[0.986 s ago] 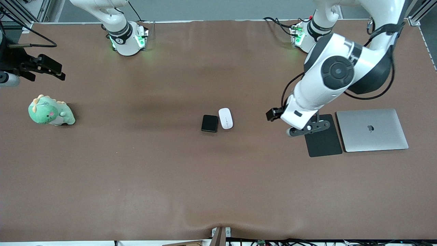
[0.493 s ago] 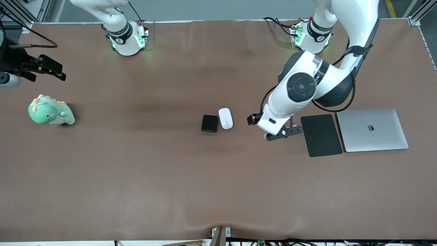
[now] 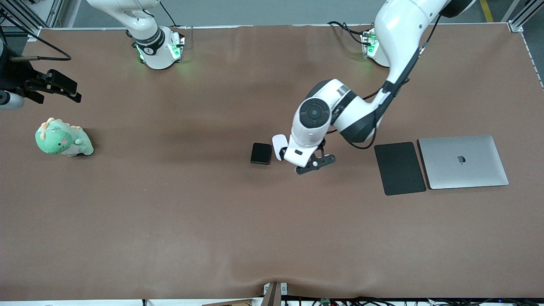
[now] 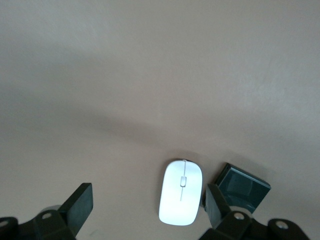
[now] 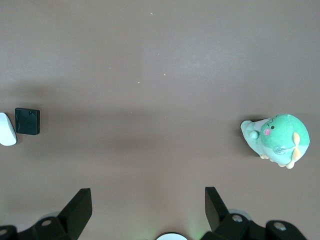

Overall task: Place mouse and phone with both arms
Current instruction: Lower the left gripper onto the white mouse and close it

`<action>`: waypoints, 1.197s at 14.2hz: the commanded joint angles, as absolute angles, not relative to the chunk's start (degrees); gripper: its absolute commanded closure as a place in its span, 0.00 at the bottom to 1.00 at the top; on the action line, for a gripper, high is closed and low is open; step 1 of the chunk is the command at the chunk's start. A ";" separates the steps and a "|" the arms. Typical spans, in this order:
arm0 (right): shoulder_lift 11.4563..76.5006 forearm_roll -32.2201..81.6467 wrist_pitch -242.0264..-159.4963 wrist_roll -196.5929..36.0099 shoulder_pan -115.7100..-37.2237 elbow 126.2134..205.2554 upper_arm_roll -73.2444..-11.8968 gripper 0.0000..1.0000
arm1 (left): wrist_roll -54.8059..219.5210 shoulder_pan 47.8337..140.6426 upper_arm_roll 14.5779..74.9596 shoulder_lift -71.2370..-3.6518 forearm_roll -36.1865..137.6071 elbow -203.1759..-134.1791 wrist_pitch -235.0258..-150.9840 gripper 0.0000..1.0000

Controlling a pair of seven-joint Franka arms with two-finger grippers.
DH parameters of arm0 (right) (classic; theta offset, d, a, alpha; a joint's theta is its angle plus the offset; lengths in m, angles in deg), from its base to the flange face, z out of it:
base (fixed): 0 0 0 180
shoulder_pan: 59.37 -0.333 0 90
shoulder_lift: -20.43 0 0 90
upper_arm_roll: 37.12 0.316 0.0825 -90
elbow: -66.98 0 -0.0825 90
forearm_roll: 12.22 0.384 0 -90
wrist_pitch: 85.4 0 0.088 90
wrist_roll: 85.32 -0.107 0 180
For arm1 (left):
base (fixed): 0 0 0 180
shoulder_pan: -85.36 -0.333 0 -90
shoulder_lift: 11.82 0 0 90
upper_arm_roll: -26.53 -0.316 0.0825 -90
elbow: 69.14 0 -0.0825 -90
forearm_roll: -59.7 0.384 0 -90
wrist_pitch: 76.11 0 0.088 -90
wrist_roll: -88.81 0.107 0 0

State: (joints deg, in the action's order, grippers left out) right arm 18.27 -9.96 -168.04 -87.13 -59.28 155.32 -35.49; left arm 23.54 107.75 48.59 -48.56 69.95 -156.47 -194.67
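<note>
Front view: mid-worktop, the left gripper [image 3: 312, 163] hangs with jaws wide and empty over bare surface just beside the mouse [image 3: 278, 145], which lies next to the phone [image 3: 261, 153], seemingly touching it. The right gripper [image 3: 63, 87] waits, jaws spread and empty, above the worktop's edge near a plush dinosaur [image 3: 63, 139]. Risk: a finger descending between mouse and phone could shove either aside.

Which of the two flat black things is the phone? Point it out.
The phone is the small black slab beside the white mouse, on its far side from the open left gripper; the larger black mouse pad lies beside the laptop.
</note>
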 commanded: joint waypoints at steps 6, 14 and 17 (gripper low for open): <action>20.78 -8.88 -169.78 -87.70 -58.84 153.99 -34.84 0.00 | 16.40 110.76 48.06 -52.34 71.83 -157.03 -198.70 0.00; 21.92 -9.58 -169.69 -87.52 -58.84 154.08 -35.01 0.00 | 13.84 112.35 47.98 -56.55 74.10 -157.03 -205.04 0.00; 22.36 -10.02 -169.43 -87.61 -58.40 154.16 -35.36 0.00 | 12.44 112.61 47.98 -58.31 76.40 -157.03 -206.26 0.00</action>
